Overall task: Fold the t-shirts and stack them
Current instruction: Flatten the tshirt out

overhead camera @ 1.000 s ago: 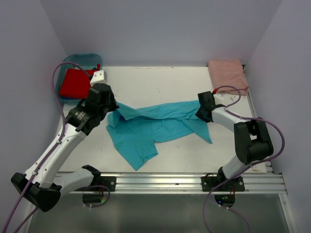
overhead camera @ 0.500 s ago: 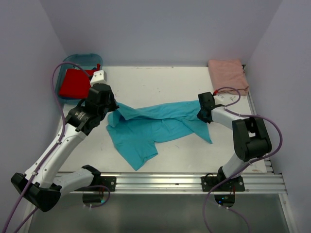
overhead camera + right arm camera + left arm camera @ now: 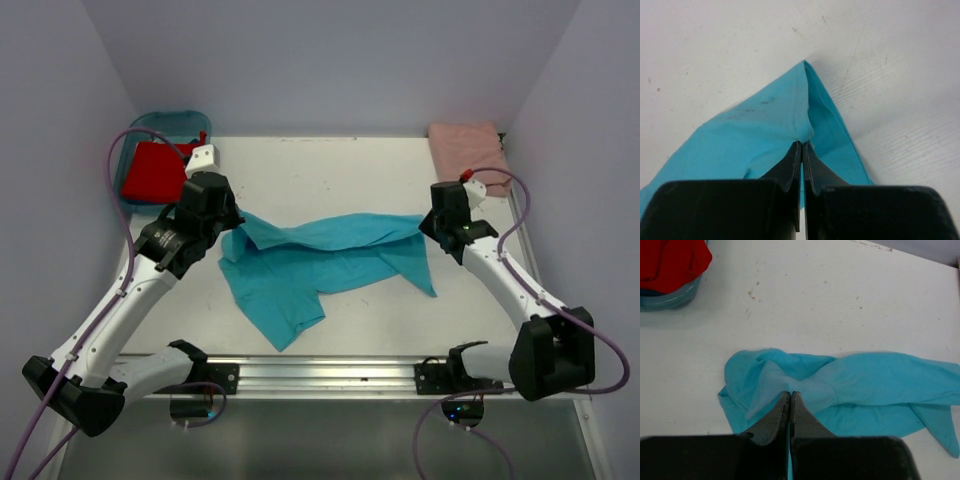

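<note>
The turquoise t-shirt (image 3: 320, 255) lies crumpled across the middle of the table, stretched between both arms. My left gripper (image 3: 790, 393) is shut on a fold at its left end (image 3: 805, 387). Over on the right, my right gripper (image 3: 803, 143) is shut on a pinch of the shirt's hem (image 3: 800, 120), lifted a little off the table. In the top view the left gripper (image 3: 232, 218) and right gripper (image 3: 428, 228) hold opposite ends. A folded salmon-pink t-shirt (image 3: 468, 152) rests at the back right corner. The red t-shirt (image 3: 155, 172) sits in the tub at the back left.
A blue plastic tub (image 3: 165, 130) stands at the back left corner, holding the red cloth. Purple walls close in the table on three sides. A metal rail (image 3: 330, 375) runs along the near edge between the arm bases.
The right gripper closed on the shirt's right end and moved right and back with it, pulling the cloth straighter. The left arm stayed put, still gripping.
</note>
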Available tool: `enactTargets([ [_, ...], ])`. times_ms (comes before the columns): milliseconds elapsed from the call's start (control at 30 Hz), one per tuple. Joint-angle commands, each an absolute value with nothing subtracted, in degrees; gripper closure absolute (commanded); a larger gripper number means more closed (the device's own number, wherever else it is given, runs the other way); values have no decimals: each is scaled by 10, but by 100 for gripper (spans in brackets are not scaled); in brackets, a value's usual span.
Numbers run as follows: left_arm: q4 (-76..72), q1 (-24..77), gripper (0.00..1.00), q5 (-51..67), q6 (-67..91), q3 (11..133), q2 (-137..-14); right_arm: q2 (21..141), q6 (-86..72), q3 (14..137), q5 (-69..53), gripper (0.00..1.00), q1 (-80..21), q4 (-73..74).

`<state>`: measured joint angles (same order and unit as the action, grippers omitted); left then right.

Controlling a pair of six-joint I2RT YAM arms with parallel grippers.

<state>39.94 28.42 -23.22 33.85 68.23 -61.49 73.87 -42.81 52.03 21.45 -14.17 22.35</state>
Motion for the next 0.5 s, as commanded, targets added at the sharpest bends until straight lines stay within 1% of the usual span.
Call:
enactTargets([
  [0, 365, 285, 100, -243, 327, 677, -599, 688, -385, 550, 208, 100, -141, 264],
  [133, 310, 285, 100, -231, 280, 654, -560, 586, -331, 544, 163, 100, -146, 234],
  [233, 254, 285, 100, -203, 237, 628, -503, 500, -287, 555, 148, 100, -149, 235],
  [333, 204, 288, 100, -145, 197, 609, -433, 426, -244, 593, 140, 100, -150, 271],
  [367, 197, 289, 100, -129, 189, 609, -399, 409, -236, 612, 139, 100, -150, 279],
  [467, 197, 289, 100, -73, 167, 631, -354, 332, -194, 642, 112, 100, -150, 301],
])
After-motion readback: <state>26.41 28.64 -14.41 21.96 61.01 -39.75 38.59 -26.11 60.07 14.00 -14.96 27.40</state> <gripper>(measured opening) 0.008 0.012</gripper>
